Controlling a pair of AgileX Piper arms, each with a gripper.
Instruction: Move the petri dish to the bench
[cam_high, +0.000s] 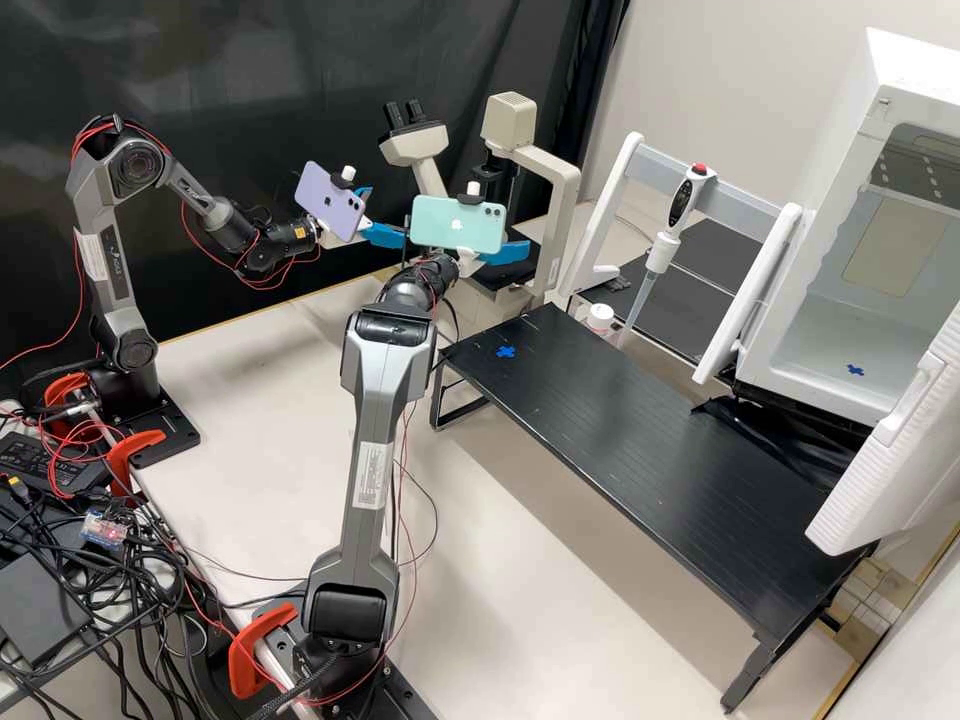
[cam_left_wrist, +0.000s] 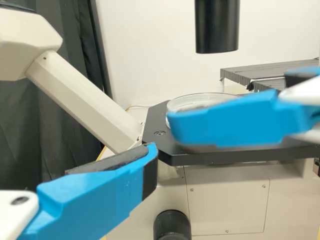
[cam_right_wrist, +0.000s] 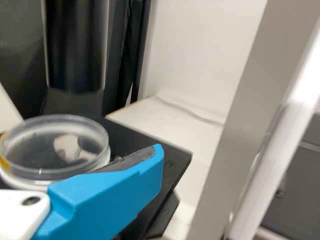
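Above the pale surface (cam_high: 250, 400), the robot's left hand (cam_high: 388, 213) hangs open at left, its blue fingers apart and nothing between them, beside a cream microscope (cam_high: 510, 122) whose black platform (cam_left_wrist: 166, 155) carries the clear petri dish (cam_right_wrist: 40, 150). The right hand (cam_high: 505, 252), also open, is poised at the platform with one blue finger near the dish; whether they touch cannot be told. Farther right, a pipette (cam_high: 678, 215) stands upright near a white-framed cabinet (cam_high: 885, 75) with its door ajar.
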